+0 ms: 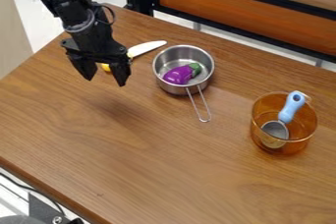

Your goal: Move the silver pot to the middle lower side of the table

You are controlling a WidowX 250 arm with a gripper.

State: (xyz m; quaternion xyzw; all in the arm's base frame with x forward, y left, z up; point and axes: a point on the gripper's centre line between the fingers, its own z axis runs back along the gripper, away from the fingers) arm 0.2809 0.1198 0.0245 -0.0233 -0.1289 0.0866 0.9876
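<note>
Silver saucepan [171, 57] is sitting near the table's [131, 159] upper edge, cradling 1 eggplant [177, 75], while the gripper [105, 81] is hanging nearer the left edge, its 2 fingers gaping wide, the pre-grasp step seemingly calling for sideways travel, then lowering at the rim.

Robotics lab (by its look), black arm [80, 20] over wooden table [151, 169], dark cable [33, 190]
</note>
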